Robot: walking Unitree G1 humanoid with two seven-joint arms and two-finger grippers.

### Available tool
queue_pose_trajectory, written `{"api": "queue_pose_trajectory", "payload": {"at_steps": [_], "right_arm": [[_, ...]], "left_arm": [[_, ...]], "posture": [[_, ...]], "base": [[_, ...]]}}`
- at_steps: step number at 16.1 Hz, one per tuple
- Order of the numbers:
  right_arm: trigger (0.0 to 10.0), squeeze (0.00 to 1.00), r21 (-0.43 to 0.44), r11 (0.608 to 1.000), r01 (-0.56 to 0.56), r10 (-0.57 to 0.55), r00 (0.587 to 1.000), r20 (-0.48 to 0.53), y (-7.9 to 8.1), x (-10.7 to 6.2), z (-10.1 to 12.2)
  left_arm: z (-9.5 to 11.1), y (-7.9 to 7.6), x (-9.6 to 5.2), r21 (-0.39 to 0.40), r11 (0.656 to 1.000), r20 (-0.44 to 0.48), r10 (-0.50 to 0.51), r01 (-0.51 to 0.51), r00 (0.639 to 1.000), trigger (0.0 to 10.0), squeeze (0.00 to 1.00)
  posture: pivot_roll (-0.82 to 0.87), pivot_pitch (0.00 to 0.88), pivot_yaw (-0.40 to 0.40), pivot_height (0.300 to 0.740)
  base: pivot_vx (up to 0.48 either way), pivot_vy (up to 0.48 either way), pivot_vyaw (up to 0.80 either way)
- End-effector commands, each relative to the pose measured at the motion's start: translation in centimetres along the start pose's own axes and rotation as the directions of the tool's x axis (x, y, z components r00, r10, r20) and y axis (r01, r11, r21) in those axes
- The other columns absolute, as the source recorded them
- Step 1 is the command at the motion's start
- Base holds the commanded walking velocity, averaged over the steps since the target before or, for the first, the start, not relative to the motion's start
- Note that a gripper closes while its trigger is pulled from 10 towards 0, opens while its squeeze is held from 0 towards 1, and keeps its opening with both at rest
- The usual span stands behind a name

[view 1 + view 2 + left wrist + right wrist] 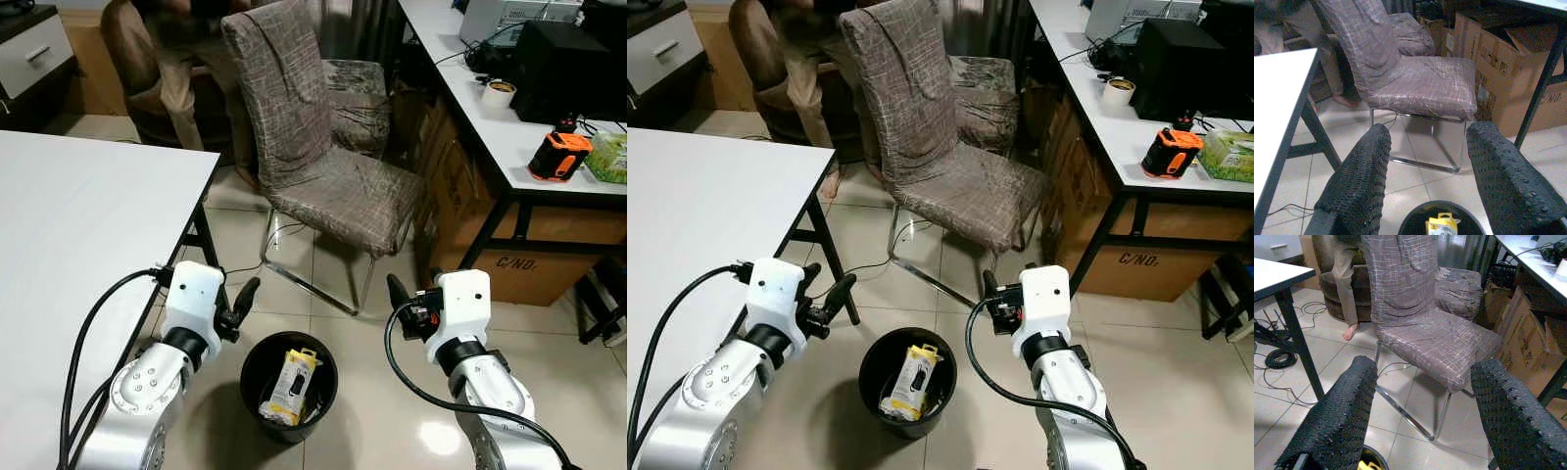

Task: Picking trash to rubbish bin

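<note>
A black round rubbish bin (253,360) stands on the tiled floor between my two arms. Inside it lies a yellow and black package (292,385), also seen as the yellow package (1442,226) at the edge of the left wrist view. My left gripper (245,297) hangs just above and left of the bin's rim, open, nothing between its fingers (1359,181). My right gripper (396,292) is to the right of the bin and higher, open and empty, its fingers (1339,416) wide apart.
A white table (78,225) with black legs is on my left. A chair with a grey patterned cover (323,166) stands ahead of the bin. A person's leg (181,83) shows behind it. A desk (509,137) with cardboard boxes under it is at the right.
</note>
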State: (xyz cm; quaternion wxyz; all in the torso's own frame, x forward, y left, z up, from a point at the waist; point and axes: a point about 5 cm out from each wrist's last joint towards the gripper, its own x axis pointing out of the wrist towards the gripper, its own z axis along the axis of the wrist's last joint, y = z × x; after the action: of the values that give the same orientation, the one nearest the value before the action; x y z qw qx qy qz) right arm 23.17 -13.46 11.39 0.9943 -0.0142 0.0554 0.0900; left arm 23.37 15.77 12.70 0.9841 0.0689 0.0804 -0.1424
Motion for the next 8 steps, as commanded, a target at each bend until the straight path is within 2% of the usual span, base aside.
{"api": "queue_pose_trajectory", "payload": {"at_steps": [1, 8], "right_arm": [[10.0, 0.00, -0.003, 1.000, -0.001, 0.001, 1.000, 0.009, 0.12, 0.08, 0.47], [10.0, 0.00, -0.001, 1.000, 0.002, -0.002, 1.000, 0.014, 0.13, 0.06, 0.52]], "left_arm": [[0.41, 0.38, 0.00, 0.018, 0.999, 0.009, 0.032, -0.032, 0.999, 10.0, 0.00], [0.60, 0.65, 0.26, 0.020, 0.998, 0.017, 0.060, -0.060, 0.998, 10.0, 0.00]], "posture": [[-0.04, 0.000, -0.032, 0.740], [-0.04, 0.000, -0.030, 0.740]], "base": [[-0.311, 0.000, 0.00], [-0.317, 0.000, 0.00]]}}
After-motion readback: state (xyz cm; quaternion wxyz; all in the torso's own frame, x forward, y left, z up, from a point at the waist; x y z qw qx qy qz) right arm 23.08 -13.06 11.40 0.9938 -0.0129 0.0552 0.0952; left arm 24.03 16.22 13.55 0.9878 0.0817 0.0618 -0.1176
